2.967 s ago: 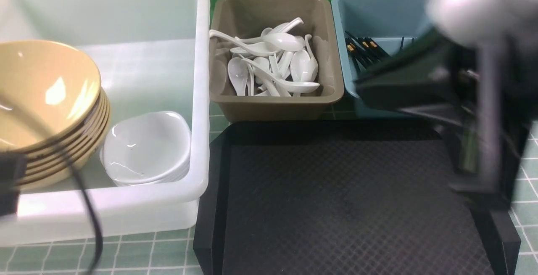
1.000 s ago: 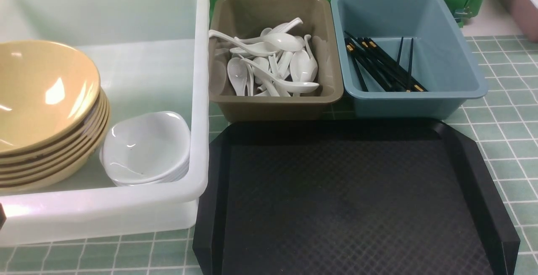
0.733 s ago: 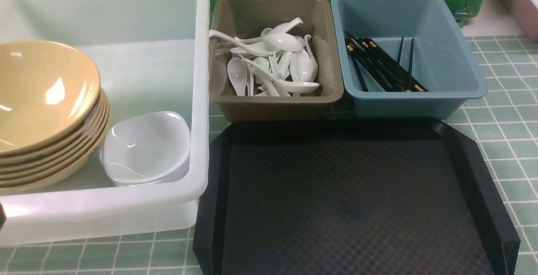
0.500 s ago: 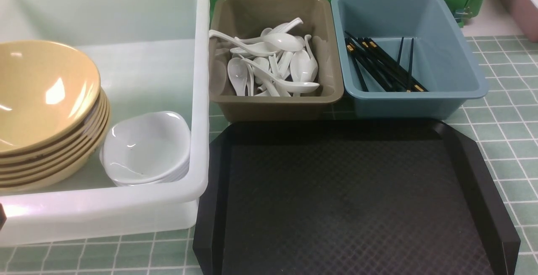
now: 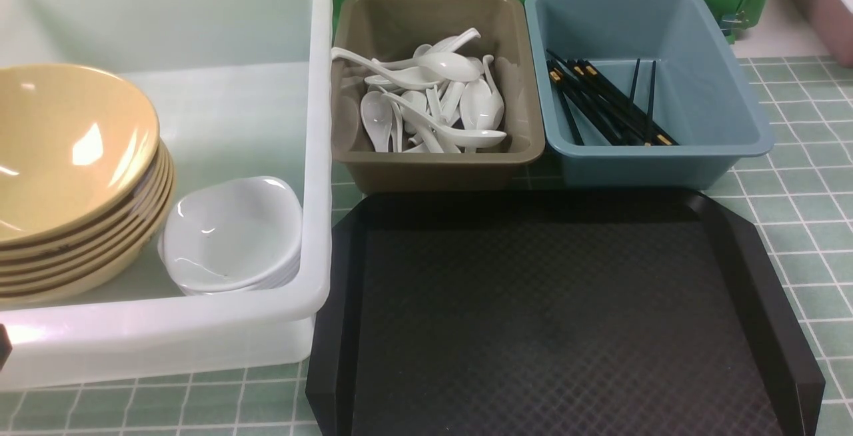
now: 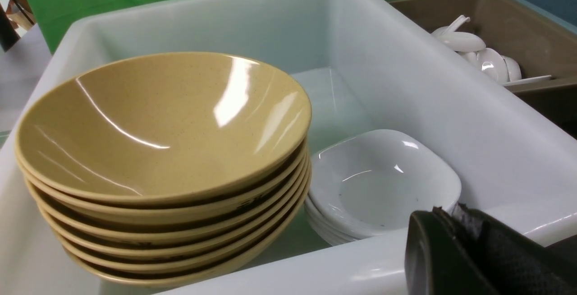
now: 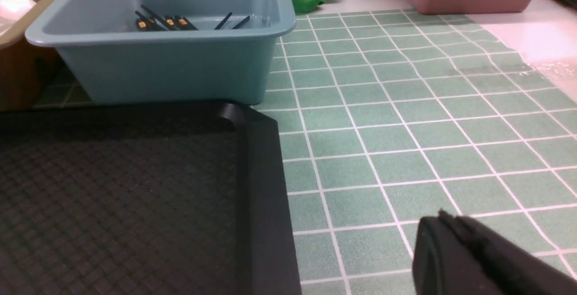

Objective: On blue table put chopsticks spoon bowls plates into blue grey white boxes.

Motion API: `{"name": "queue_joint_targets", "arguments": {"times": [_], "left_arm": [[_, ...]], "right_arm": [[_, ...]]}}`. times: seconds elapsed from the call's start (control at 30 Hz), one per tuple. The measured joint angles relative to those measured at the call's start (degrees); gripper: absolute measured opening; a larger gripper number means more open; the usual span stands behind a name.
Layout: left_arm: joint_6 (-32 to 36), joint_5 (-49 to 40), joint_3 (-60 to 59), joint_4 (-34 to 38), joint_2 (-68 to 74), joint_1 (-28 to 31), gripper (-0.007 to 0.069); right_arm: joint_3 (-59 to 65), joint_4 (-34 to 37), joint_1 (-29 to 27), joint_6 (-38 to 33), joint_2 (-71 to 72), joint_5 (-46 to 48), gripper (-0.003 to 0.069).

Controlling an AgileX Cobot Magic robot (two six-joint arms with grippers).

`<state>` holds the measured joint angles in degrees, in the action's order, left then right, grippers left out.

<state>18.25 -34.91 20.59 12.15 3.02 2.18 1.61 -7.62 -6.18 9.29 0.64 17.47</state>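
Chopsticks (image 5: 603, 99) lie in the blue box (image 5: 750, 123), unmoved; the right arm that blocked the front view earlier is gone, black tray (image 5: 553, 316) bare. Left wrist: left gripper (image 6: 446, 223) closed beside bowls (image 6: 162, 159), plates (image 6: 383, 182). Right wrist: right gripper (image 7: 444, 223) closed above the blue table (image 7: 405, 119).

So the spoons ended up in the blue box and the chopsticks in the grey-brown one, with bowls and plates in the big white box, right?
Not quite: the two small boxes are swapped. The front view shows the spoons in the grey-brown box and the chopsticks in the blue box. The tan bowls and white plates are indeed in the big white box.
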Motion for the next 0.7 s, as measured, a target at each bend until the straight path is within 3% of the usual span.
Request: {"name": "queue_joint_targets", "arguments": {"times": [0.5,0.6,0.7], "left_arm": [[1.17,1.9,-3.32,1.35,0.0,0.0,0.0001],[0.5,5.8,-6.1,2.63,-0.35,0.0,0.0001],[-6.23,18.89,-12.29,2.53,-2.82,0.0,0.0001]], "right_arm": [[0.0,0.0,0.0,0.0,0.0,0.0,0.0047],[0.0,0.0,0.0,0.0,0.0,0.0,0.0047],[0.0,0.0,0.0,0.0,0.0,0.0,0.0048]]}}
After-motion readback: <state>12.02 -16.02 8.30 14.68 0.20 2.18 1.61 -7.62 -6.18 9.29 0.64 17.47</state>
